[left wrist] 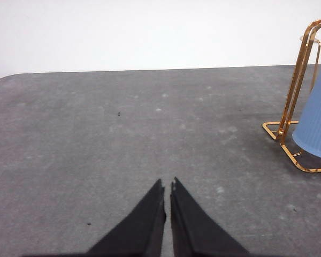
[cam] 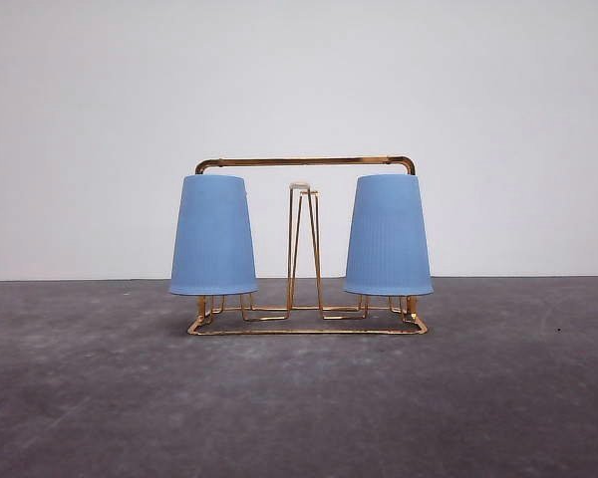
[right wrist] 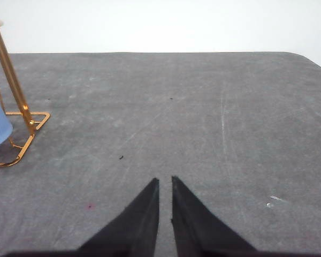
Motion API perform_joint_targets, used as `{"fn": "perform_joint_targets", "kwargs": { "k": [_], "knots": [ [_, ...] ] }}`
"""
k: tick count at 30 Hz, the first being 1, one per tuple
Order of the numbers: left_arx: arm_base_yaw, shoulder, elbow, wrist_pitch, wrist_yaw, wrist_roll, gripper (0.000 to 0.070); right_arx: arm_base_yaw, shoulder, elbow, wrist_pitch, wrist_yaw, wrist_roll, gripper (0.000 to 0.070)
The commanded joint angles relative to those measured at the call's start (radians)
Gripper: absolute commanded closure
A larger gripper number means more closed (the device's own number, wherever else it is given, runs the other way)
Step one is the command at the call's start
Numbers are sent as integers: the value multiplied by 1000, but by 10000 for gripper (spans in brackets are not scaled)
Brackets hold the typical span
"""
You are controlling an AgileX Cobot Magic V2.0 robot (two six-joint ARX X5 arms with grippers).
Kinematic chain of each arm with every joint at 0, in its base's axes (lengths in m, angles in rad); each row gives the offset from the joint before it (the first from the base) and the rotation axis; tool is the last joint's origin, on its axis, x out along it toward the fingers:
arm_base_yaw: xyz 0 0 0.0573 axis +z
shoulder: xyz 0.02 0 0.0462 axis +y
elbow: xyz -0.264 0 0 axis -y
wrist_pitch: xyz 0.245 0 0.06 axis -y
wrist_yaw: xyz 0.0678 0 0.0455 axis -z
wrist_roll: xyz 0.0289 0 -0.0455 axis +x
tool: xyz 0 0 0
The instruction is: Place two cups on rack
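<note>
Both cups sit upside down on the rack [cam: 306,160], which stands in the middle of the grey tabletop [cam: 299,398] in front of a white wall [cam: 299,80]. In the front view the left cup [cam: 212,235] covers the prongs at the rack's left end and the right cup [cam: 388,235] covers those at its right end; each has its wide mouth downward, hanging just above the flat wire base. Between them the middle pair of prongs [cam: 303,239] stands bare, its white tip just below the arched top bar. The left gripper [left wrist: 167,193] is seen in the left wrist view with its two black fingers drawn almost together, only a thin slit between them, nothing held; it hangs over bare tabletop, well apart from the rack's corner and the ribbed blue cup wall that show at the edge of that view. The right gripper [right wrist: 165,188], in the right wrist view, is likewise narrow, a slim gap between the fingers and nothing in them; the rack's other end and a sliver of blue cup lie well off to the side. Only open grey surface with small specks and faint scratches lies between each gripper and the rack.
</note>
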Motion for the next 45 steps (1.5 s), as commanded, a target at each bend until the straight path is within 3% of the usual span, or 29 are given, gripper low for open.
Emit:
{"fn": "perform_joint_targets", "kwargs": {
  "k": [1, 45],
  "knots": [
    [1, -2, -13, 12, -2, 3, 700, 0, 0, -2, 9, 0, 10, 660],
    [1, -2, -13, 12, -2, 3, 700, 0, 0, -2, 9, 0, 10, 660]
  ]
}}
